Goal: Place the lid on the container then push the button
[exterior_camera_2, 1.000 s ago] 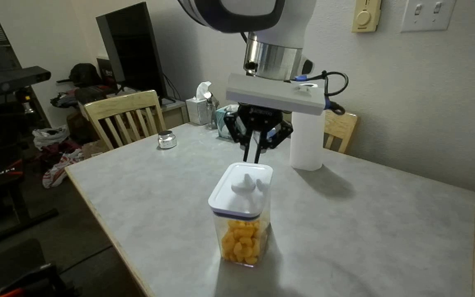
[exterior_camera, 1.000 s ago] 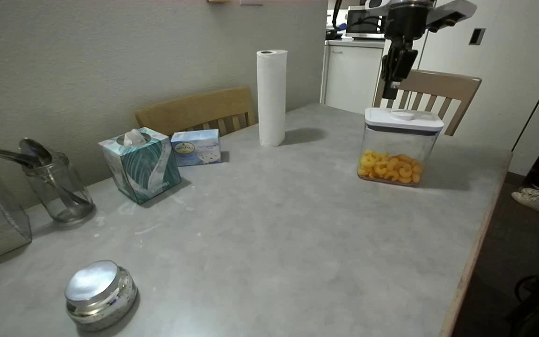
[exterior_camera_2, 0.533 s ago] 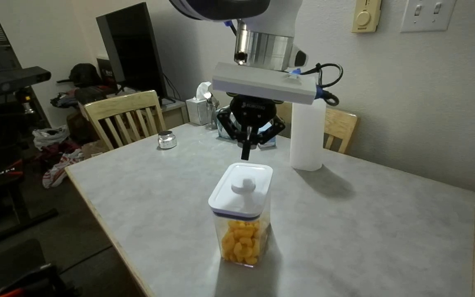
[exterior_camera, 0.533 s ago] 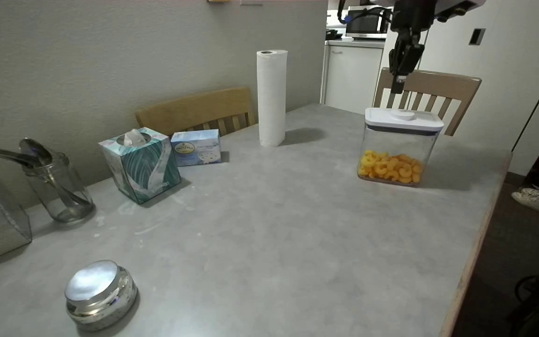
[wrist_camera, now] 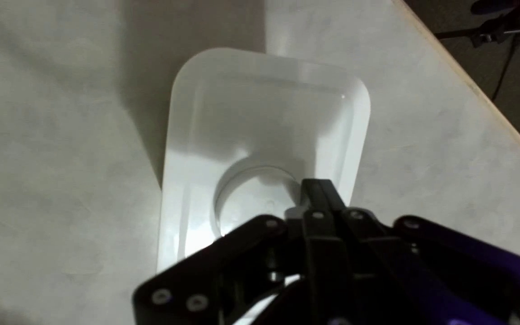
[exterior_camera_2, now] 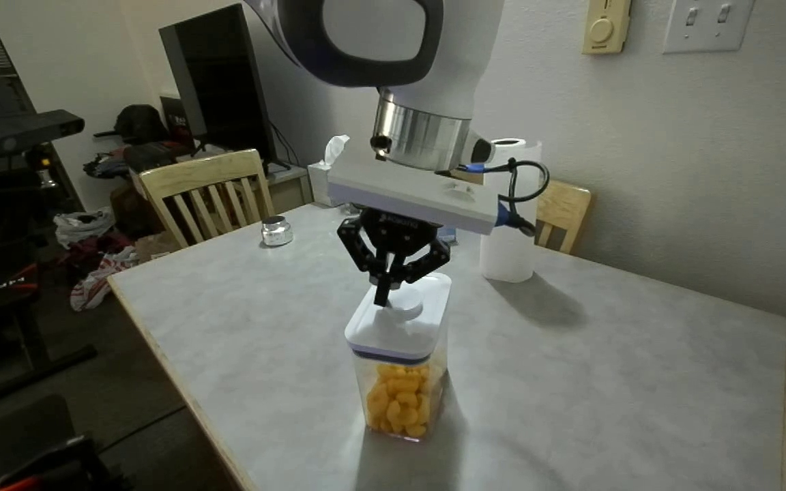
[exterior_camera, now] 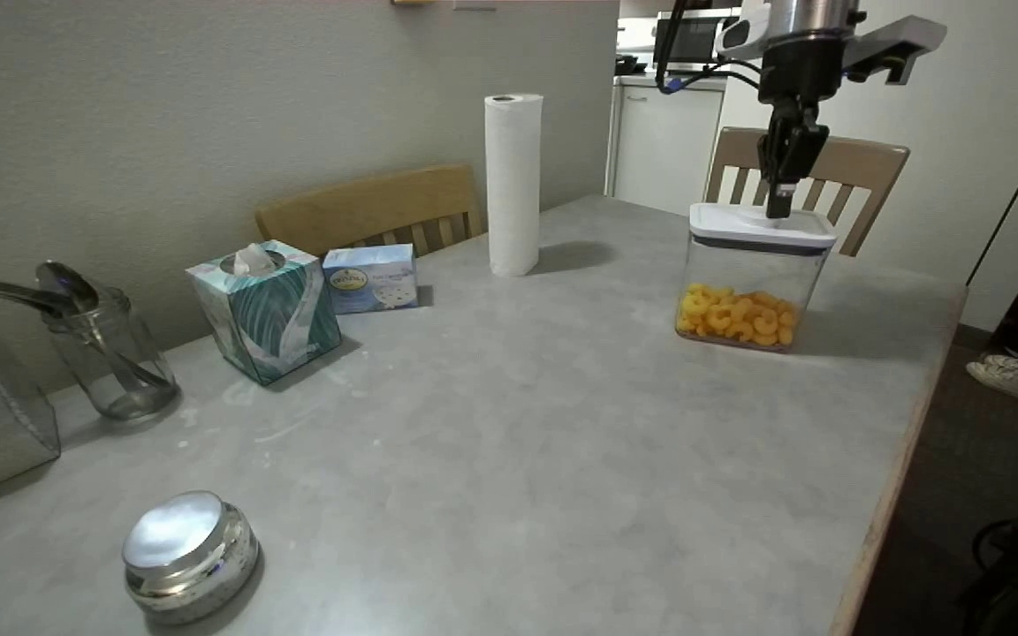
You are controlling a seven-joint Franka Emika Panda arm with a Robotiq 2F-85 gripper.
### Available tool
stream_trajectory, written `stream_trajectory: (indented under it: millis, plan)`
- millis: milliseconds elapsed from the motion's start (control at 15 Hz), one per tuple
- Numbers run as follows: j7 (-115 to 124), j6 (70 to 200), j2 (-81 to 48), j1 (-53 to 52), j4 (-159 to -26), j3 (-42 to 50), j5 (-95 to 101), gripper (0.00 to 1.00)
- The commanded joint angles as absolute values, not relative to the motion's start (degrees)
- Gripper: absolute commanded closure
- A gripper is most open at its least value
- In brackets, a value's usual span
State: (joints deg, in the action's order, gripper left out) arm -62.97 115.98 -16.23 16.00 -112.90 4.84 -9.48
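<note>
Container [exterior_camera: 749, 272] upright, yellow-orange pieces [exterior_camera: 739, 316] in lower part, lid [wrist_camera: 255, 117] seated on top, gripper [exterior_camera_2: 381, 301] fully closed, holding nothing, at edge of button [wrist_camera: 253, 198], contact unclear, jar [exterior_camera: 102, 382] holding utensils [exterior_camera: 32, 298]

Arm [exterior_camera_2: 444, 85] hangs in from above, gripper [exterior_camera_2: 382, 299] ptg dn w/ fingers [wrist_camera: 311, 193] pressed tog.

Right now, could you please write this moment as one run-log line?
gripper: shut, close by button; contact: unclear; lid: on container; press: unconfirmed
</note>
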Motion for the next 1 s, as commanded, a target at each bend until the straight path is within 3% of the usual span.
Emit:
stream_trajectory:
  millis: [0, 933]
  plan:
    - [-64.0, 119.87, -17.71, 16.05, -114.26, 5.49, -9.74, 1.0]
    - [-64.82, 125.11, -17.47, 16.39, -113.14, 5.4, -10.17, 1.0]
